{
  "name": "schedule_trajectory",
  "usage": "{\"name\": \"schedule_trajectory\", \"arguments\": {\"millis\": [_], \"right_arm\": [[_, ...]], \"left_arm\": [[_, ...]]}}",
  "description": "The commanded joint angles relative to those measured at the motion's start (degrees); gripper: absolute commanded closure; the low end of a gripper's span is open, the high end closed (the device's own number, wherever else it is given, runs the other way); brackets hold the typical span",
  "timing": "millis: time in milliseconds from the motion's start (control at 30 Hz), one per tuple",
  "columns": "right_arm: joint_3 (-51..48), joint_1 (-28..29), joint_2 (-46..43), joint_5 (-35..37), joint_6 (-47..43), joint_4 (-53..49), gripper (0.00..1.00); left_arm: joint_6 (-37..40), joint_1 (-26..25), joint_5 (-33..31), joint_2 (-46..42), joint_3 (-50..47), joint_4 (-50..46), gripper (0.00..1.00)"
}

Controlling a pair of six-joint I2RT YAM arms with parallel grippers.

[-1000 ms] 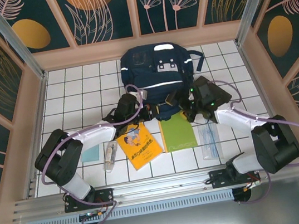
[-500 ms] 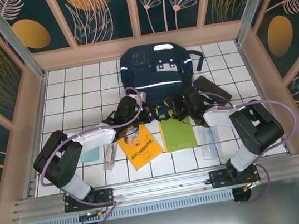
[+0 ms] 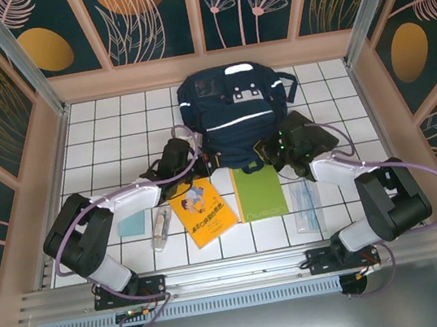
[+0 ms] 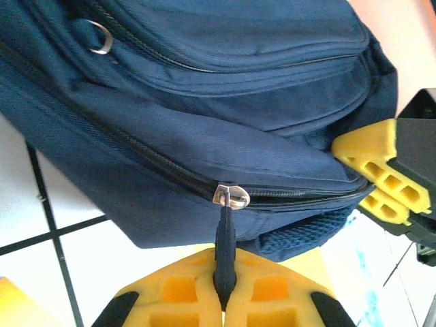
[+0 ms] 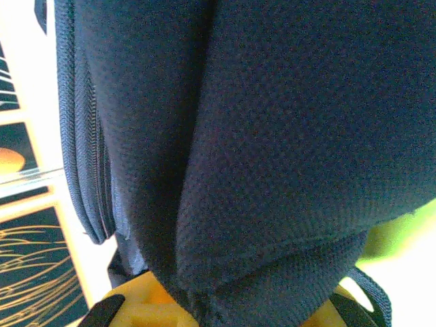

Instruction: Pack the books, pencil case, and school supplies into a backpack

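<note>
Nothing is packed yet, as far as we can see. At the far left of the tabletop (image 3: 100,140) lie the pale-teal card (image 3: 133,224) and the small clear tube packet (image 3: 161,228), both well apart from the bag. The left end effector (image 4: 223,276) is clamped narrow on the dark strap of the zipper pull (image 4: 230,197) at the backpack's near left corner. In the left wrist view the zip beside it looks parted to the right of the pull, so we judge opening is under way.

The orange-yellow book (image 3: 202,209) lies just in front of the backpack (image 3: 232,116), which sits mid-tabletop toward the back wall, and the green book (image 3: 258,193) lies beside it. The right end effector (image 5: 228,306) pinches the bag's navy mesh fabric. The clear sleeve (image 3: 305,204) and the black pencil case (image 3: 312,126) wait at the right. The rest of the opening and all loading remain.
</note>
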Motion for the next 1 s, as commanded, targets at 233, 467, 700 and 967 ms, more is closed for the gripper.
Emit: {"name": "schedule_trajectory", "arguments": {"millis": [233, 467, 700, 967], "right_arm": [[8.7, -6.4, -0.5, -5.5, -25.8, -13.0, 1.0], [10.5, -6.4, 0.2, -9.8, -30.9, -15.8, 1.0], [10.0, -6.3, -0.3, -12.6, -31.6, -15.2, 1.0], [9.2, -4.1, -0.7, -13.8, -30.1, -13.0, 1.0]], "left_arm": [[8.2, 7.4, -6.8, 2.6, 4.7, -6.3, 1.0], [9.7, 12.2, -10.7, 8.9, 8.7, -3.2, 1.0], [9.9, 14.9, -14.7, 18.8, 19.4, -0.5, 1.0], [10.3, 16.1, -16.7, 23.9, 23.5, 3.5, 1.0]]}}
